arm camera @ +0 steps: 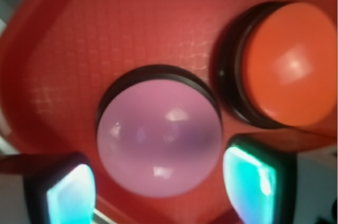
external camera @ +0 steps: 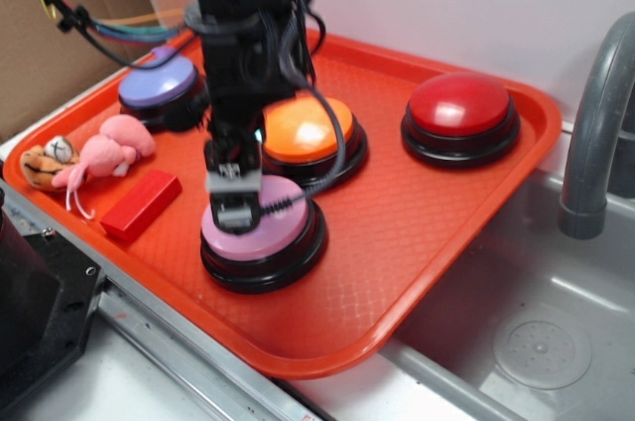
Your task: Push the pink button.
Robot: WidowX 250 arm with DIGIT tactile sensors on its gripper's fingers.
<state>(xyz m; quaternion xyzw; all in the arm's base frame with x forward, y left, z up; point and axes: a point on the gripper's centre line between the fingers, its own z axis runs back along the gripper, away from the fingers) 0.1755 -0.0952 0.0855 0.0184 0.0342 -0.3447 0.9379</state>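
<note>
The pink button (external camera: 273,227) has a pale pink-lilac cap on a black base and sits at the front of the orange-red tray (external camera: 397,242). My gripper (external camera: 235,208) points down right over the left part of its cap; I cannot tell whether it touches. In the wrist view the pink button (arm camera: 158,142) fills the middle. My gripper (arm camera: 161,182) is open, with one finger on each side of the cap's near edge and nothing held.
An orange button (external camera: 303,128) stands just behind the pink one, and also shows in the wrist view (arm camera: 290,63). A red button (external camera: 459,108) is at the back right, a bluish-purple button (external camera: 157,83) at the back left. A pink plush (external camera: 109,153) and red block (external camera: 141,205) lie left. A sink (external camera: 536,322) is on the right.
</note>
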